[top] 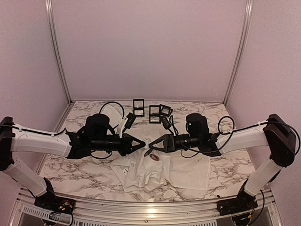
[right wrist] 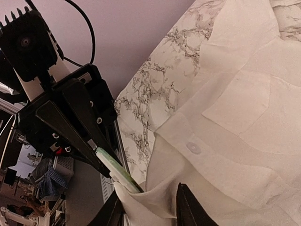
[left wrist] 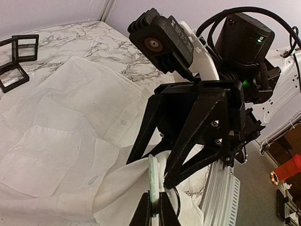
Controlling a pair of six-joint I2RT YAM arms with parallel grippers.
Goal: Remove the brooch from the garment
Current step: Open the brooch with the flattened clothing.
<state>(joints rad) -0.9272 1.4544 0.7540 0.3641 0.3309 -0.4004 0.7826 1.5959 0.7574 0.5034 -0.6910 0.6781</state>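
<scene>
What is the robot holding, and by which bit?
The left fingers pinch the brooch by its thin edge; the right fingers stand open around bunched cloth of the shirt.

The garment point(top: 188, 172) lies on the table point(top: 70, 174) in front of the frames point(top: 138, 107) standing at the table's far side, with the brooch point(left wrist: 153, 181) held just above a raised fold near the garment's middle.

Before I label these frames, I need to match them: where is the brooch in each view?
Top external: brooch, small oval at centre, just below left gripper and right gripper.
Left wrist: bottom centre, edge-on, pale green.
Right wrist: lower left, pinched by the left gripper.
Shared landmark: the white garment bunched under it.
</scene>
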